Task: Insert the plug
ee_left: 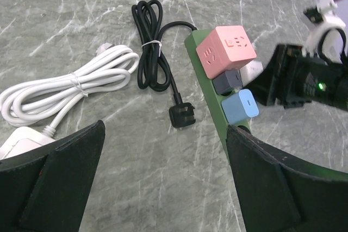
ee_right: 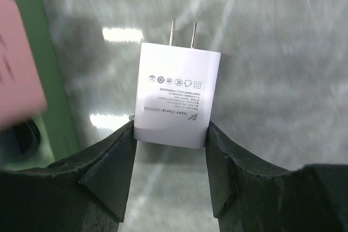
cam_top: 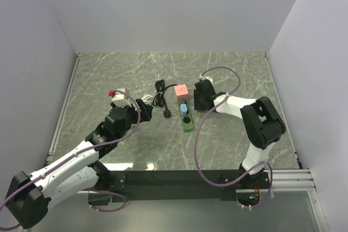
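At frame centre, right wrist view: white charger (ee_right: 176, 101), its two flat prongs (ee_right: 183, 32) pointing toward the top edge
Right gripper (ee_right: 171, 131): partly closed, jaws pressed against both sides of the charger's lower end; only that end is held
Charger height: lifted or resting on the marble, cannot be told
Left edge, same view: green power strip (ee_right: 51, 74) and pink cube adapter (ee_right: 16, 69), just beside the charger
Middle of the overhead view: the strip (cam_top: 188, 125) lies lengthwise, the right gripper (cam_top: 202, 96) at its right side near the pink cube (cam_top: 182, 91)
Left gripper (ee_left: 166, 129): jaws fully spread, holding nothing, facing the strip from the left
Strip occupancy, left wrist view: pink cube (ee_left: 225, 52), grey adapter (ee_left: 227, 81) and blue adapter (ee_left: 241, 105) in a row; a free socket is visible beyond the blue one
Loose items, centre and left of that view: black plug (ee_left: 181, 115) on its coiled cable (ee_left: 149, 47); white cable bundle (ee_left: 70, 88)
Risk, pivot: a shallow hold may let the charger swing as the prongs meet the socket
Risk, misalignment: the prongs do not yet face the strip, so a poor turn could jam them on the casing
Risk, sliding: nothing holds the strip, so it may shift under the push
Risk, crowding: neighbouring adapters could foul the fingers
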Motion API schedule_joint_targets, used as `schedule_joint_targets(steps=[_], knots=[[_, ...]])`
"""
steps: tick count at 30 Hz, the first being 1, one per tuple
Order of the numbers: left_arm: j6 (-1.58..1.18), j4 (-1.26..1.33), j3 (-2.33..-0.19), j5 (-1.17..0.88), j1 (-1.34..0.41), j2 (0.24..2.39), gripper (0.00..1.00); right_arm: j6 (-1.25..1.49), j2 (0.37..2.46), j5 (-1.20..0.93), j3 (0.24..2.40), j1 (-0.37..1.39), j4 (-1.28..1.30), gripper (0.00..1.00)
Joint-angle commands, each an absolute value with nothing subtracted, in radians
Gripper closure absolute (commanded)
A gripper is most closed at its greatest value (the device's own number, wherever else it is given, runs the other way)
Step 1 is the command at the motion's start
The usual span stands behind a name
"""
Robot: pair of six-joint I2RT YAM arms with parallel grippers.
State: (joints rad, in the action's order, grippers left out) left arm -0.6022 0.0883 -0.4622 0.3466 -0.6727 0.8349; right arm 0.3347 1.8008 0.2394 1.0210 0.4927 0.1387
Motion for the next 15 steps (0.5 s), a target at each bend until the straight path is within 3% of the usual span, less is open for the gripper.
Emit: schedule_joint_targets(steps=[1, 7, 9, 15], knots=[[-0.578, 0.135, -0.466, 0.327, -0.670, 0.838, 0.01, 0.316, 1.636, 0.220, 0.928, 0.495, 0.107, 0.72], [-0.563, 0.202, -0.489, 0.207, -0.670, 0.934, 0.01, 0.255, 1.416, 0.150, 0.792, 0.607, 0.136, 0.74], [-0.552, 0.219, -0.503, 0.122, -0.672, 0.974, 0.01, 0.230, 1.350, 0.034, 0.741, 0.641, 0.092, 0.75], [-0.549, 0.294, -0.500, -0.104, -0.672, 0.986, 0.01, 0.160, 1.168, -0.052, 0.745, 0.742, 0.169, 0.75]])
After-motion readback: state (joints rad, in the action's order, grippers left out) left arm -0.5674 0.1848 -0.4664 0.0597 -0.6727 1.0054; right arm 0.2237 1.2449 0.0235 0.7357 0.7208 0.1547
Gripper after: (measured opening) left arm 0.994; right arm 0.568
